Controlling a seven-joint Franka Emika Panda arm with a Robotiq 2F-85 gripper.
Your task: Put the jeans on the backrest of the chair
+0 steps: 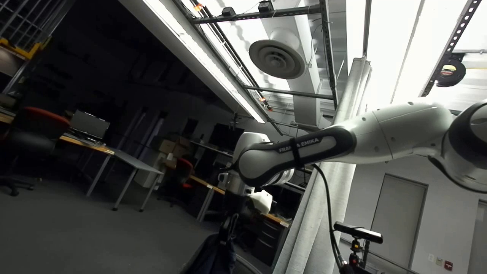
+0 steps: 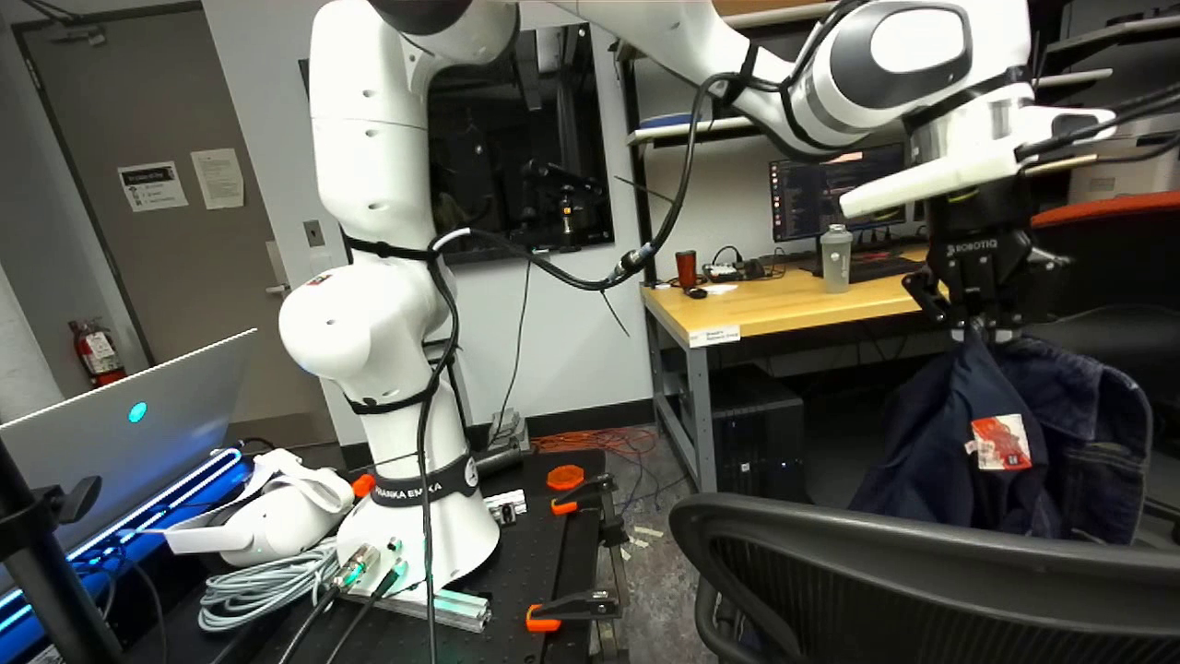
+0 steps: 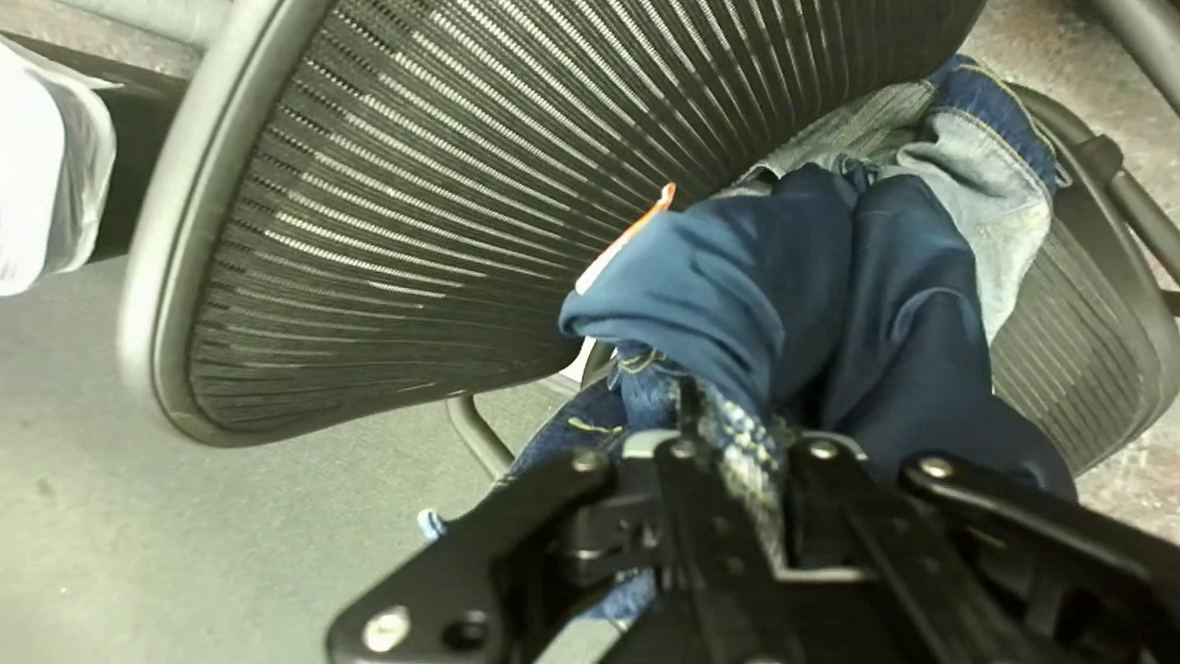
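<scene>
The dark blue jeans (image 2: 1092,397) hang bunched from my gripper (image 2: 986,334), with a red and white label showing. In that exterior view they hang behind the top edge of the grey mesh chair (image 2: 922,546). In the wrist view, the jeans (image 3: 885,277) lie beside the chair's backrest (image 3: 442,203), partly over another mesh part at the right. There my gripper (image 3: 737,447) is closed on the jeans' waist area. The jeans (image 1: 213,253) also show dark at the bottom of an exterior view. The lower part of the jeans is hidden by the backrest.
A wooden desk (image 2: 774,314) with a bottle (image 2: 836,258) and monitor stands behind. A chair with an orange top (image 2: 1106,208) is near the gripper. A white-lined bin (image 3: 55,166) stands beside the backrest. A camera on a stand (image 1: 357,233) is below the arm.
</scene>
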